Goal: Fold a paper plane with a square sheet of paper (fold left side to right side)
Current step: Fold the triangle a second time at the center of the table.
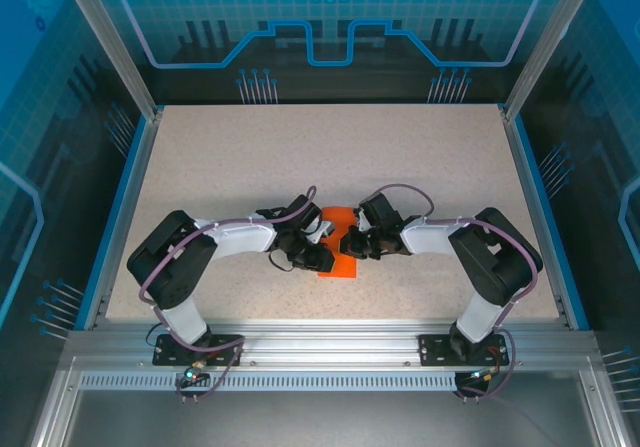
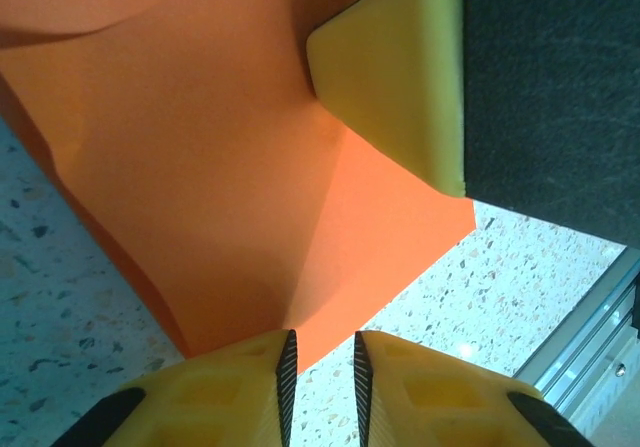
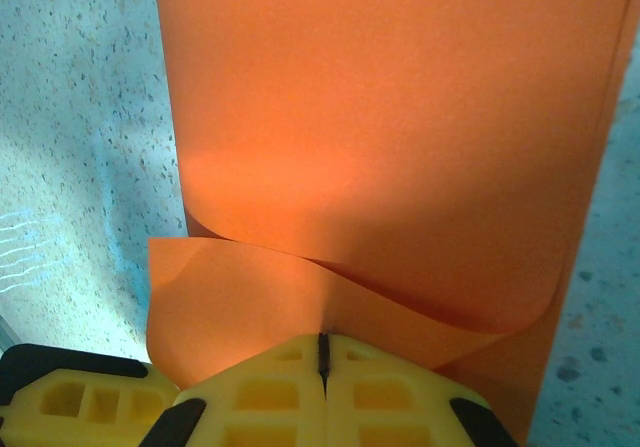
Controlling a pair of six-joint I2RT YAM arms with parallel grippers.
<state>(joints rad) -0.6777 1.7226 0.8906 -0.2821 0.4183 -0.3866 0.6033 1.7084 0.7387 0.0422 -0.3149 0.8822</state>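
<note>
Grippers from both sides meet at the middle of the speckled table (image 1: 300,147). The left gripper (image 1: 318,249) and the right gripper (image 1: 358,245) face each other across the square sheet of paper (image 1: 342,265), which lies between them, well back from the near edge. The paper is bright orange and plain, and the top view shows it partly hidden under the two wrists. In the left wrist view the sheet (image 2: 220,167) is no longer flat: soft creases run across it and one side lifts off the table. Its lower corner reaches the tips of the left gripper (image 2: 320,372), whose yellow fingers stand slightly apart with speckled table visible in the narrow gap, so they are not clamped on anything. One yellow finger (image 2: 395,77) of the right gripper presses on the paper at the upper right of that view. In the right wrist view the right gripper (image 3: 322,352) has its fingers pressed flush together. A curled-over layer of the sheet (image 3: 380,117) rises to meet the tips and looks pinched there, while the rest lies flat on the table beyond.
</note>
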